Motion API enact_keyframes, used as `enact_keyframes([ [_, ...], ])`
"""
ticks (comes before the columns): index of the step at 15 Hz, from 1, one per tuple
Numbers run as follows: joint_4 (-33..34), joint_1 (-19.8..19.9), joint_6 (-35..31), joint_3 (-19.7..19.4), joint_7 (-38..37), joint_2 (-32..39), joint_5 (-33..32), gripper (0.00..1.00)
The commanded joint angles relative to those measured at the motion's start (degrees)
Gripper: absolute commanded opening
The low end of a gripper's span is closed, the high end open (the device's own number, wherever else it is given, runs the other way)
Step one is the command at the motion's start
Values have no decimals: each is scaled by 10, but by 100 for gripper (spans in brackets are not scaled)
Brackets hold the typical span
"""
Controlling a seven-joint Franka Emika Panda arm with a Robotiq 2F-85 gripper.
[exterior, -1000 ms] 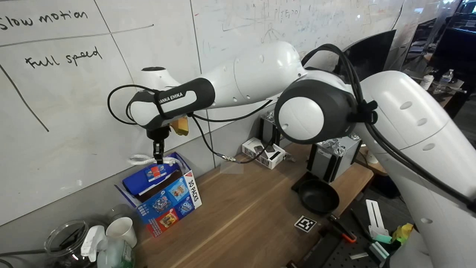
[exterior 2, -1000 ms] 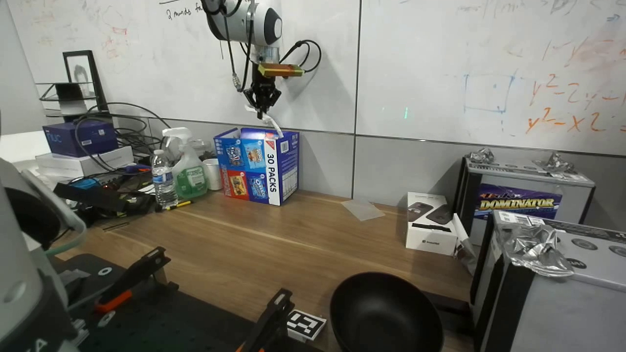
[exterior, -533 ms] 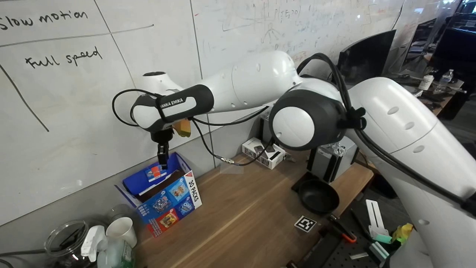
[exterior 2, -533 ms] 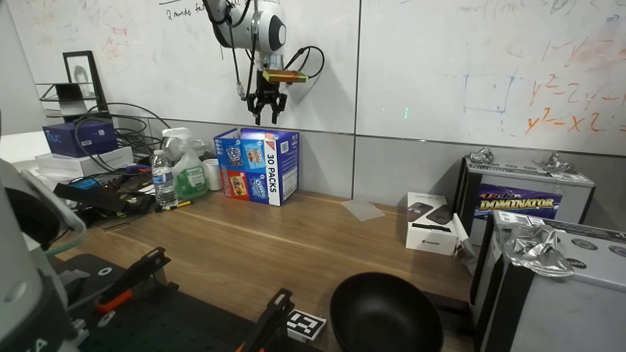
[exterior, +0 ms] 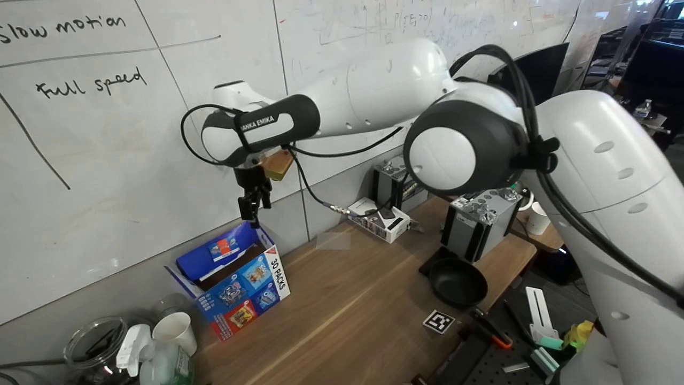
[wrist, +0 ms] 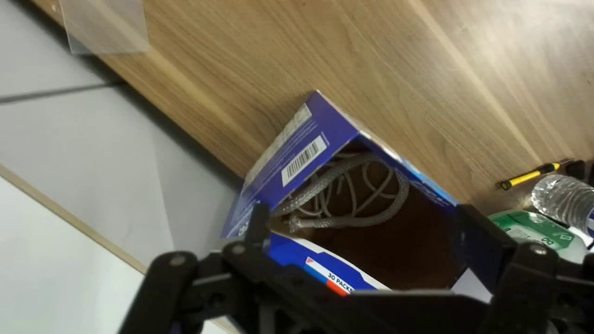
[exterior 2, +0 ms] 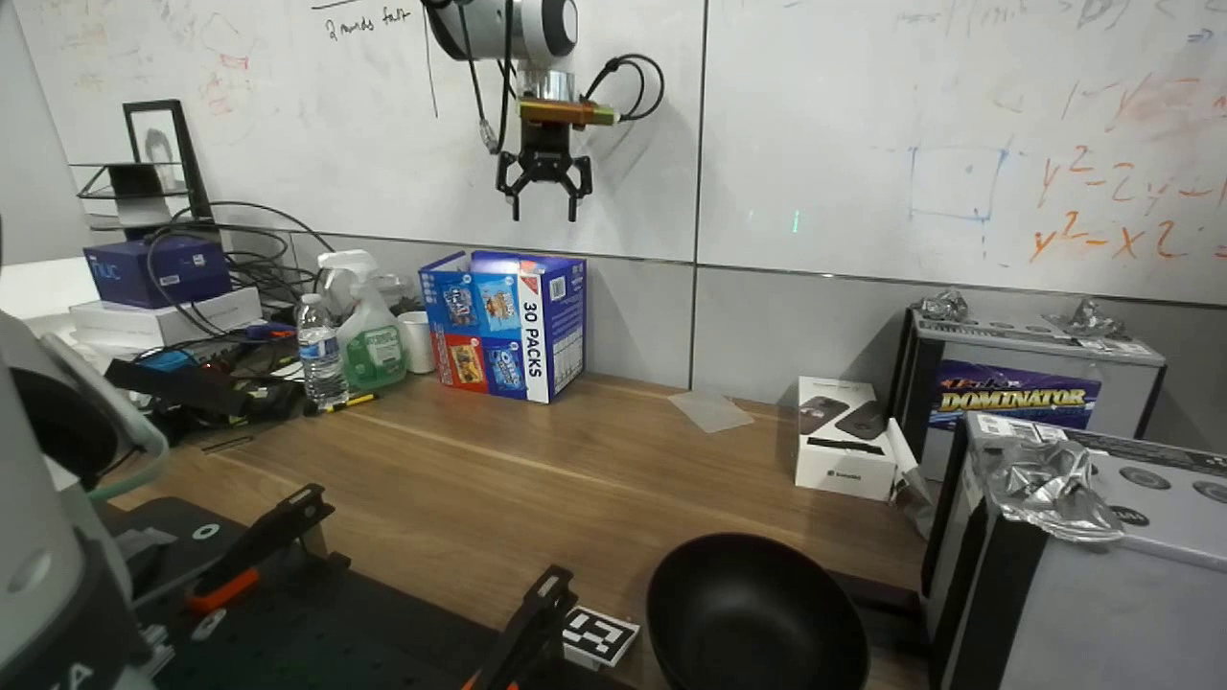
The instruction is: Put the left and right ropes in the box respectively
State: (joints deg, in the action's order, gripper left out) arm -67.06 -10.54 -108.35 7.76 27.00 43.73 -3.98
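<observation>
The box (exterior 2: 503,326), a blue snack carton with its top open, stands against the wall in both exterior views. Inside it, the wrist view shows a thick whitish braided rope (wrist: 364,221) curving along the near wall, and a thinner cord-like rope (wrist: 352,192) looped beneath it. Which is left and which is right I cannot tell. My gripper (exterior 2: 544,216) hangs above the box, pointing down, its jaws wide apart with nothing between them. Part of the box's dark interior is hidden behind the gripper in the wrist view.
Beside the box stand a spray bottle (exterior 2: 374,331), a water bottle (exterior 2: 321,355) and a paper cup (exterior: 175,331). A black pan (exterior 2: 757,613), a white phone box (exterior 2: 844,441) and grey metal cases (exterior 2: 1083,565) are elsewhere on the table. A whiteboard (exterior 2: 863,125) rises behind.
A second ago my gripper was shut on the whitish rope over the box. It has opened, the rope has dropped inside, and the arm has risen and shifted slightly sideways.
</observation>
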Motion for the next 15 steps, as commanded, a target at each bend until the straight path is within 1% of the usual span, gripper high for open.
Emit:
enact_keyframes([
  [1,-136,2,8,-7,-115,-122,6,100],
  [6,-272,-4,-15,-9,-279,-233,20,100],
  [8,-328,-4,-30,-8,-318,-277,19,100],
  [9,-356,-6,-41,-8,-332,-298,10,100],
  [11,-415,0,-56,-5,-340,-345,14,100],
  [12,-443,7,-79,-1,-324,-368,25,100],
  [15,-536,8,-150,-2,-307,-443,3,100],
])
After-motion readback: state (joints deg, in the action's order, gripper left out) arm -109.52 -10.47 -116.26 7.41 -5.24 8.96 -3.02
